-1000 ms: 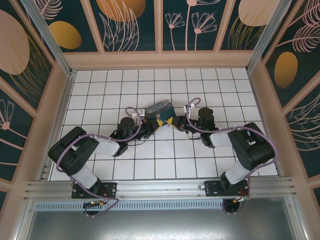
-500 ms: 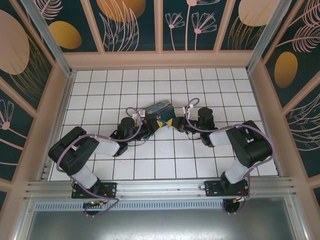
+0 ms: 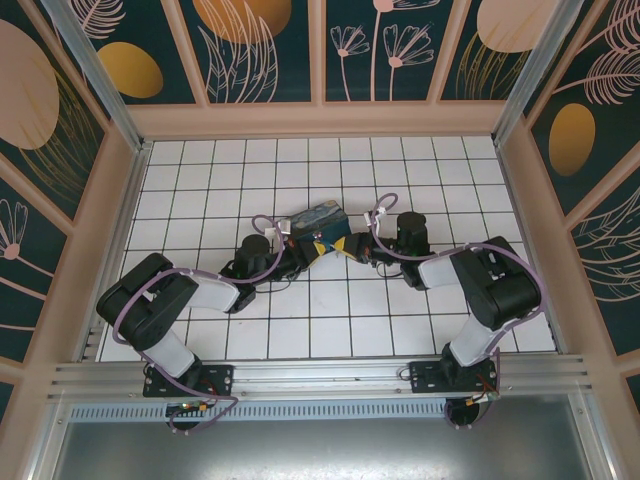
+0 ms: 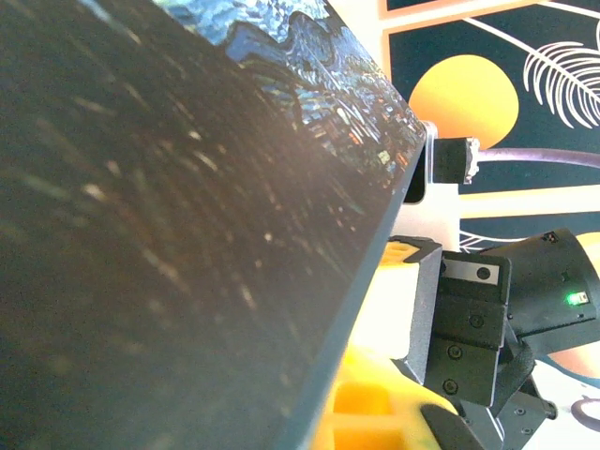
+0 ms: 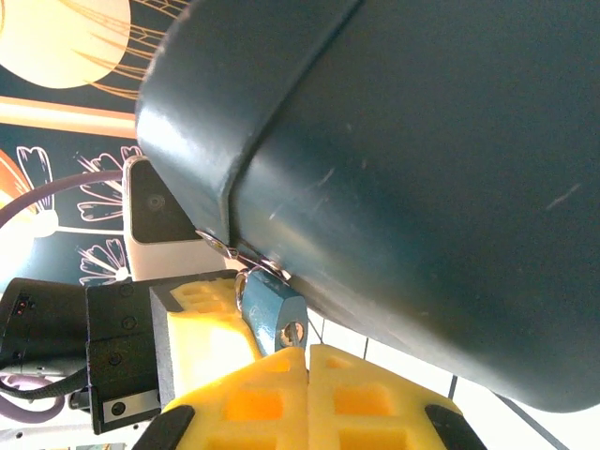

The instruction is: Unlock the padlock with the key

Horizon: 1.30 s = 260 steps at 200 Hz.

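The right gripper (image 5: 307,358) is seen with its yellow fingers pressed together, their tips brought up against the lower end of the padlock (image 5: 272,315). Whether anything is pinched between them cannot be made out. The small blue-grey padlock is found directly ahead of those fingertips, hung by its thin shackle from a metal loop at the rounded corner of the dark blue box (image 5: 422,169). Its long axis is tilted: the shackle end is pointed up and away from the fingertips, toward the box, while the keyhole end is turned down toward them. Just left of the padlock, a yellow finger (image 5: 206,323) of the left gripper (image 3: 308,250) is set close beside it; contact cannot be judged. The left gripper's jaws are closed. From above, both grippers are shown meeting tip to tip at the near edge of the box on the tiled table (image 3: 330,320).
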Available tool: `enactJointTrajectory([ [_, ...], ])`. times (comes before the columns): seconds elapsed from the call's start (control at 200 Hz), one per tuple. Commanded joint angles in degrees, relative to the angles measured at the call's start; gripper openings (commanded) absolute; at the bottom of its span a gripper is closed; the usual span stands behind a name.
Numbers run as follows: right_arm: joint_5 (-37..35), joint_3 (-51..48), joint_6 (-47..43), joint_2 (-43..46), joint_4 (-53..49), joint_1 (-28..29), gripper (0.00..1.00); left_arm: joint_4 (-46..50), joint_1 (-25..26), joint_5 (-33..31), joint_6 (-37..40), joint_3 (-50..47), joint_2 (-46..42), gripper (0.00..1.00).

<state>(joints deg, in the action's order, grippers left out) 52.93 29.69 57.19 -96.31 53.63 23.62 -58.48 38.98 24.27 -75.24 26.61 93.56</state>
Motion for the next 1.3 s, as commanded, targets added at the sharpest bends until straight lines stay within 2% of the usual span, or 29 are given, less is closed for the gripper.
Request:
enactJointTrajectory([
  [0.0,2.6,3.2,-1.9,-1.3,2.6,0.4,0.0,-4.6,2.2,10.8,1.7,0.3,-1.3,0.0],
  [0.916,8.2,6.6,-2.7,-5.9,3.0,-2.2,0.0,-8.1,2.2,14.8,2.0,0.5,-2.6,0.0],
  [1.171,7.5,3.9,5.1,-5.6,12.0,-1.6,0.0,-8.8,2.2,13.8,1.9,0.2,-2.6,0.0],
  [1.296,6.1,1.7,13.3,-6.2,19.8,-1.3,0.0,-9.5,2.2,13.4,1.8,0.2,-2.6,0.0],
])
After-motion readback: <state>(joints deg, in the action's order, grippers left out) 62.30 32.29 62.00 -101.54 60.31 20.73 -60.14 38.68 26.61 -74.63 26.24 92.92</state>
